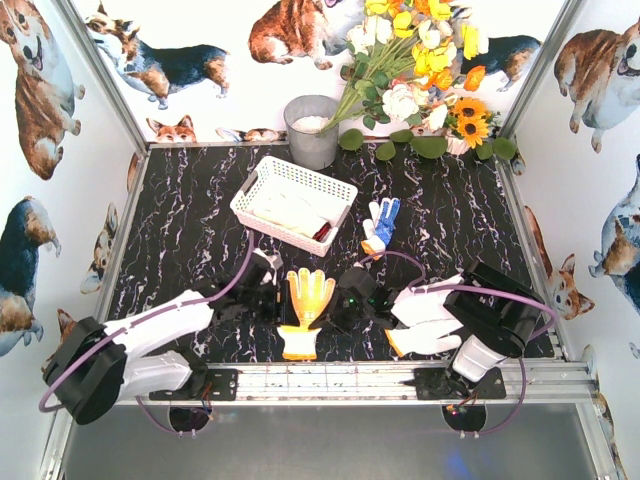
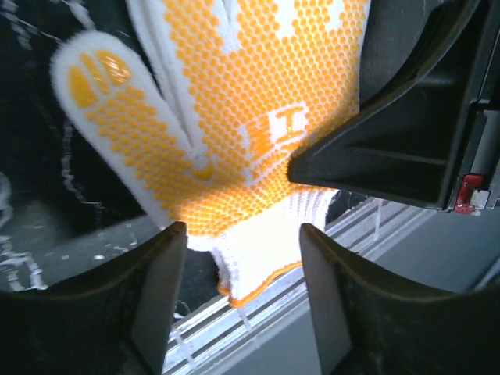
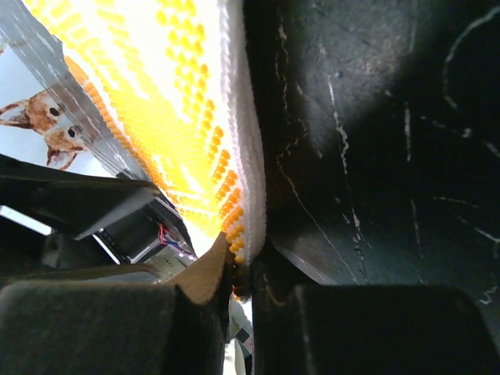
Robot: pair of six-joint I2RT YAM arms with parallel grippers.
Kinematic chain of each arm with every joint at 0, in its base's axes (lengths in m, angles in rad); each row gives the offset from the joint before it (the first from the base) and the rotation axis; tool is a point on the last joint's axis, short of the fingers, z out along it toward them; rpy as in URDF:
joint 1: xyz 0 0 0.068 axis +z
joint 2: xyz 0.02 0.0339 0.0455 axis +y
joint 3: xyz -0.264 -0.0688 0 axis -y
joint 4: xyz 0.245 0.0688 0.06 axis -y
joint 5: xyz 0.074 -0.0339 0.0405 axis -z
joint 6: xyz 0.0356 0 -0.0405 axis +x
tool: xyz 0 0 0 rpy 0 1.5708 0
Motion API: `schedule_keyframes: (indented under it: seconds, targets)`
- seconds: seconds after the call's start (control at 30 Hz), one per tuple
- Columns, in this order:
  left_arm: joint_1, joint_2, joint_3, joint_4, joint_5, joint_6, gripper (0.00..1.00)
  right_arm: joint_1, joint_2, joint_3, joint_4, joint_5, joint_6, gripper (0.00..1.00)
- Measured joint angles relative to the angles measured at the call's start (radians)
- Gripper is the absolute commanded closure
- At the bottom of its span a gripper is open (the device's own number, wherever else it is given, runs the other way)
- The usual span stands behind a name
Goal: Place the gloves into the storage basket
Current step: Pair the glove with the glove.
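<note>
Picking up the orange glove (image 1: 305,310), flat on the counter (image 1: 450,230) by the near edge. Pinching its side edge with the right jaws, closed tight on it. Straddling its wrist end with the left jaws, open and not gripping. Next, most likely: close the left jaws on it too
</note>
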State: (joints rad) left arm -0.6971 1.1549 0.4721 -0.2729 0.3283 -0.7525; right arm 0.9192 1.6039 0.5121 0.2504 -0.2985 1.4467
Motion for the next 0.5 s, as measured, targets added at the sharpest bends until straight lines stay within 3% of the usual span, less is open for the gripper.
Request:
schedule_keyframes:
  seconds: [0.2,0.5]
  targets:
    - [0.070,-0.054,0.045,-0.120,-0.037,0.031,0.37,-0.011,-0.001,0.000,-0.013,-0.010,-0.001,1.00]
    - [0.111,-0.068,-0.100,0.052,0.058,-0.099,0.33,-0.014,-0.001,0.005,-0.025,-0.013,-0.009,1.00]
